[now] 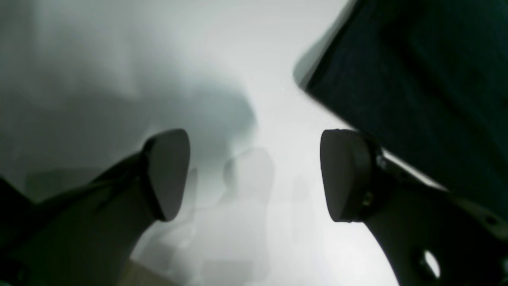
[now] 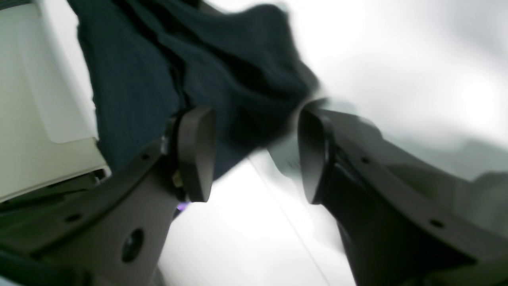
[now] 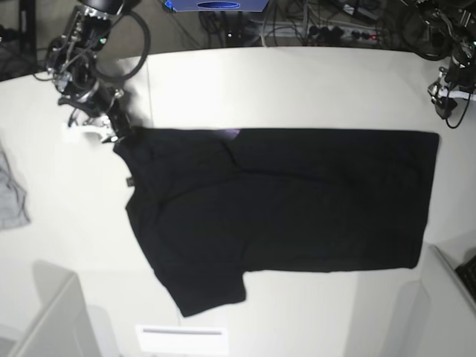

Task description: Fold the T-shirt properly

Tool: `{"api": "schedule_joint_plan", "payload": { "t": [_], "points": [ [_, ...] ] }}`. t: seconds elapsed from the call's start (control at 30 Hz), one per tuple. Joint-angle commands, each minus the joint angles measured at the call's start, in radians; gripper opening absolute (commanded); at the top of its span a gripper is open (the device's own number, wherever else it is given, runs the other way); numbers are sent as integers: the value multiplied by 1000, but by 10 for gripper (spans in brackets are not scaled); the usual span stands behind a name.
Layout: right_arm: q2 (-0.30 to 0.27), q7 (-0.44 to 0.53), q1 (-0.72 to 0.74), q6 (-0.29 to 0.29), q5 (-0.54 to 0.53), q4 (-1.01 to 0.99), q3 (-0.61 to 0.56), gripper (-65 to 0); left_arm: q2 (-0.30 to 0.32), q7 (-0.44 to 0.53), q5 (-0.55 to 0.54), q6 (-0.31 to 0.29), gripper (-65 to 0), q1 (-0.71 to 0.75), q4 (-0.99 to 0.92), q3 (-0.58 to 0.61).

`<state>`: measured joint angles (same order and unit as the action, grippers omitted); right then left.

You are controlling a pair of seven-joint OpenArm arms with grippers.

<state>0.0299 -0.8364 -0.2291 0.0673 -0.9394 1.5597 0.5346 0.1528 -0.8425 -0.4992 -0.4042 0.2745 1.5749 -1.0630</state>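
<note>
The black T-shirt (image 3: pixel 275 201) lies spread flat on the white table (image 3: pixel 297 82), plain side up, with a sliver of purple (image 3: pixel 232 134) at its top edge. My right gripper (image 2: pixel 254 155) is open, and a bunched corner of the shirt (image 2: pixel 178 59) lies just beyond and between its fingers, not pinched. In the base view it (image 3: pixel 108 130) is at the shirt's upper left corner. My left gripper (image 1: pixel 256 174) is open and empty over bare table, with the shirt's edge (image 1: pixel 416 79) to its right. In the base view it (image 3: pixel 448 95) is near the upper right corner.
A small grey cloth (image 3: pixel 11 193) lies at the table's left edge. A white label (image 3: pixel 182 338) lies near the front edge. Grey panels stand at the front left (image 3: pixel 52 320) and front right (image 3: pixel 454 297). Cables and gear (image 3: pixel 327 22) sit behind the table.
</note>
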Motion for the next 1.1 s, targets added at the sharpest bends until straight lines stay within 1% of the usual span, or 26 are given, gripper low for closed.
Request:
{"api": "schedule_joint_plan", "payload": {
  "t": [0.0, 0.13, 0.2, 0.23, 0.27, 0.33, 0.4, 0.43, 0.5, 0.57, 0.7, 0.77, 0.83, 1.0, 1.03, 1.07],
  "points": [
    [-6, -10, 0, 15, 32, -8, -3, -320, 18, 22, -11, -8, -156, -4, 14, -3],
    [-6, -10, 17, 12, 32, -29, -6, -323, 18, 22, -11, -8, -156, -11, 9, -1],
    [-6, -10, 18, 10, 32, -32, -6, -327, 18, 22, -9, -8, -156, -40, -15, -3],
    [-6, -10, 18, 10, 32, -32, -6, -348, 20, 22, -9, -8, -156, -56, -40, -6],
    [-6, -10, 17, 9, 32, -32, -6, -383, 20, 22, -9, -6, -156, -71, -67, -4],
    [-6, -10, 17, 7, 32, -32, -8, -485, 23, 22, -9, -5, -156, -97, -112, -3],
    [-6, -13, 18, -10, 29, -34, -8, -630, 23, 21, -9, -5, -156, -126, -146, -3],
    [-5, -13, 18, -27, 29, -34, -8, -650, 24, 21, -8, -5, -156, -137, -161, -3],
    [-3, -16, 18, -39, 24, -46, -1, -650, 24, 21, -8, -5, -156, -162, -184, -1],
    [-3, -19, 20, -39, 24, -64, -1, -650, 26, 19, -2, -5, -156, -188, -209, 0],
    [-5, -19, 20, -39, 24, -104, -6, -650, 24, 19, 113, -5, -156, -246, -216, 62],
    [-5, -19, 20, -39, 24, -109, -8, -650, 24, 21, 147, -5, -156, -271, -221, 73],
    [-5, -19, 20, -39, 24, -109, -8, -650, 21, 21, 162, -5, -156, -289, -221, 76],
    [-5, -19, 20, -39, 24, -106, -8, -650, 20, 16, 162, -5, -158, -329, -244, 79],
    [-5, -19, 20, -39, 24, -106, -8, -650, 20, 16, 162, -5, -161, -338, -261, 79],
    [-5, -19, 20, -39, 24, -106, -8, -650, 21, 16, 162, -5, -178, -340, -271, 79]
  ]
}}
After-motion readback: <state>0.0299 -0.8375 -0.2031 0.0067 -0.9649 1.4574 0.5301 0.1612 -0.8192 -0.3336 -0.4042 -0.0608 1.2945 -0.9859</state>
